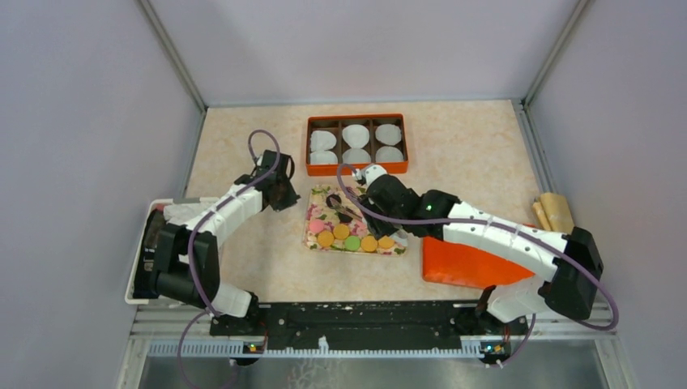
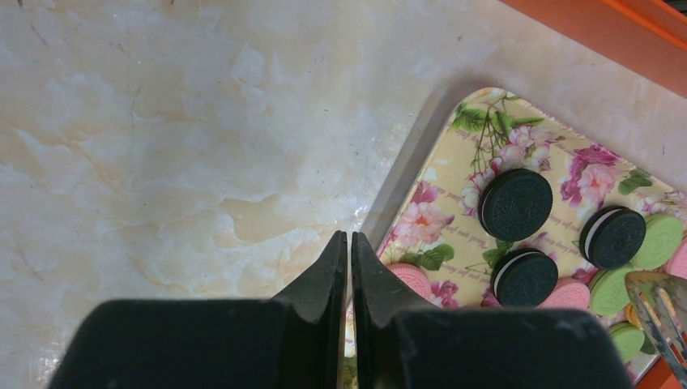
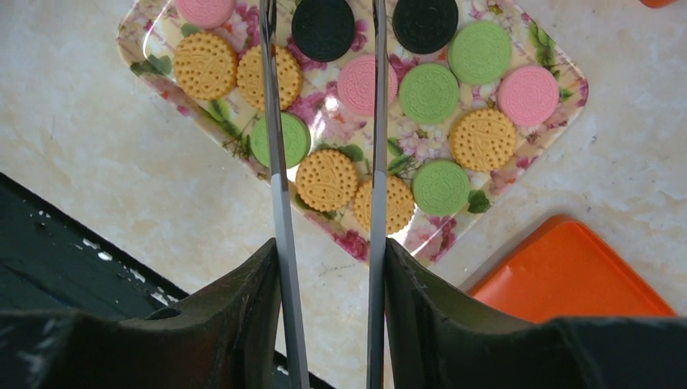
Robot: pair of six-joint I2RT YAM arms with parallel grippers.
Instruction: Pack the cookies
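The cookies (image 3: 428,93) lie flat on the floral tray (image 2: 441,190) mid-counter (image 1: 243,146). Behind it, the orange box (image 1: 356,119) has six compartments, each holding a white paper cup (image 1: 356,134). An orange lid (image 1: 454,266) lies beside the tray.

The right wrist view shows the right fingers (image 3: 409,284) clamped on metal tongs (image 3: 275,162), whose blades straddle a black cookie (image 3: 322,28).

The left wrist view shows the black cookies' white filling and the left fingers (image 2: 339,261) almost together, holding nothing, at the tray's edge.
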